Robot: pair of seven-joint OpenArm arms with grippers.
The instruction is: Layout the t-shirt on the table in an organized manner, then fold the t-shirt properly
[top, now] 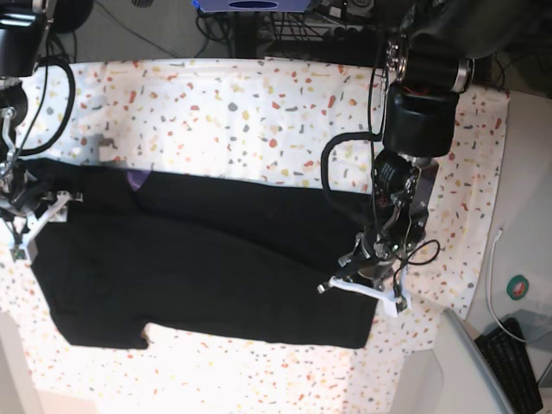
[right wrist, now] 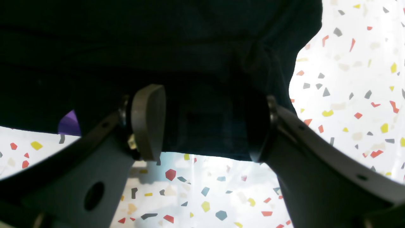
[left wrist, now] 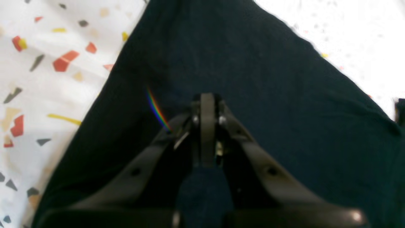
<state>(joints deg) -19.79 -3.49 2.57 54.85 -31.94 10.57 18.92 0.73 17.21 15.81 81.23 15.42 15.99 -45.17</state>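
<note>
The black t-shirt (top: 216, 259) lies spread across the speckled table (top: 259, 112), with a purple patch (top: 135, 179) at its upper left edge. At the shirt's right end my left gripper (top: 366, 280) points down onto the cloth. In the left wrist view its fingers (left wrist: 207, 104) are shut together over the flat t-shirt (left wrist: 269, 95); I cannot tell whether any cloth is pinched. At the shirt's left end my right gripper (top: 34, 216) is open. In the right wrist view its jaws (right wrist: 204, 126) straddle the t-shirt's (right wrist: 158, 47) edge, with the purple patch (right wrist: 68, 125) to the left.
The table's (right wrist: 348, 95) speckled cloth shows around the shirt on all sides. A plain grey-white surface (top: 483, 379) borders the table at lower right, with a keyboard (top: 517, 362) and a white cable (top: 493, 276) beyond. Cables and stands crowd the far edge.
</note>
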